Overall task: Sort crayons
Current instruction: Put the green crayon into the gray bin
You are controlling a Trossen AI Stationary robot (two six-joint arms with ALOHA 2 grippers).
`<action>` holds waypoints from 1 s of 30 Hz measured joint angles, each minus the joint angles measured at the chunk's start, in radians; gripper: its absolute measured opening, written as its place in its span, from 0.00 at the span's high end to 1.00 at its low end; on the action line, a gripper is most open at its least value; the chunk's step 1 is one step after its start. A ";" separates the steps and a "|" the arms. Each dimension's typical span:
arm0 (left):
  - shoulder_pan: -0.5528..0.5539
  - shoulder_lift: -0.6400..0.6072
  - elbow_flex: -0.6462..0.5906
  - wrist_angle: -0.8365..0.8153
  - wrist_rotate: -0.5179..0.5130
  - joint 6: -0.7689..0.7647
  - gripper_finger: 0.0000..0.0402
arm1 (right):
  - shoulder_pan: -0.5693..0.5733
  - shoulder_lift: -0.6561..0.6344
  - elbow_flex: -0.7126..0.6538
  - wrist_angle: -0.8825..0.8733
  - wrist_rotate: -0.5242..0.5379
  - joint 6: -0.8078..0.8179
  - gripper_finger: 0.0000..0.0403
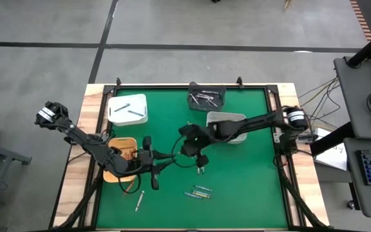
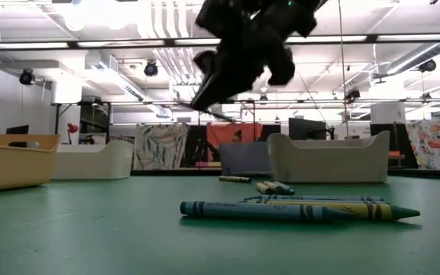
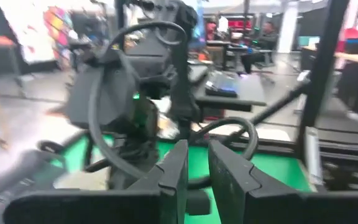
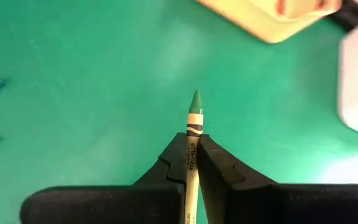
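Observation:
My right gripper [image 4: 194, 142] hangs above the middle of the green mat [image 1: 250, 193], shut on a green-tipped crayon [image 4: 195, 121] with a pale wrapper. In the low view that gripper [image 2: 205, 98] is well above the table. Several green-blue and yellow crayons [image 1: 199, 192] lie flat on the mat near the front, seen close in the low view [image 2: 296, 208]. Two more crayons [image 1: 138, 203] lie at the front left. My left gripper [image 3: 197, 155] is held level above the mat beside the yellow tray [image 1: 122, 143], a narrow gap between its fingers and nothing in it. My right gripper pinches the crayon's wrapped shaft [image 4: 193, 146] between its two fingers. The crayon lies along the fingers, and its green tip [image 4: 196, 99] sticks out past the fingertips. The fingers slant down toward the mat. The crayon is lifted clear of the table.
A white bin [image 1: 128, 108] stands at the back left, a dark tray [image 1: 206, 96] with crayons at the back middle, and a pale grey bin [image 1: 236, 118] under the right arm. The yellow tray holds red-orange crayons. The mat has a raised dark frame [image 1: 172, 86].

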 joint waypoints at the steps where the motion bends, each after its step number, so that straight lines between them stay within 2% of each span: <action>1: 0.001 -0.009 0.007 0.000 -0.014 0.031 0.89 | -0.011 -0.029 -0.001 -0.018 0.000 0.001 0.97; 5: 0.008 -0.071 0.032 -0.039 -0.038 0.168 0.89 | -0.079 -0.153 0.000 -0.080 0.002 0.003 0.97; 8: 0.026 -0.133 0.042 -0.111 -0.038 0.238 0.89 | -0.148 -0.230 -0.005 -0.124 0.053 0.028 0.97; 12: 0.091 -0.227 0.042 -0.236 -0.037 0.262 0.89 | -0.270 -0.296 -0.010 -0.167 0.066 0.089 0.97; 15: 0.179 -0.283 0.041 -0.354 -0.029 0.246 0.89 | -0.378 -0.316 -0.011 -0.167 0.065 0.147 0.97; 17: 0.254 -0.310 0.040 -0.422 0.023 0.237 0.89 | -0.449 -0.305 -0.014 -0.171 0.066 0.190 0.97; 21: 0.425 -0.332 0.039 -0.501 0.199 0.210 0.89 | -0.562 -0.261 -0.015 -0.182 0.059 0.277 0.97; 24: 0.535 -0.325 0.038 -0.530 0.261 0.199 0.89 | -0.614 -0.233 -0.015 -0.229 -0.007 0.296 0.97; 27: 0.609 -0.308 0.038 -0.552 0.267 0.199 0.89 | -0.623 -0.221 -0.015 -0.313 -0.077 0.338 0.97; 30: 0.651 -0.294 0.038 -0.557 0.270 0.203 0.89 | -0.613 -0.231 -0.013 -0.471 -0.179 0.349 0.97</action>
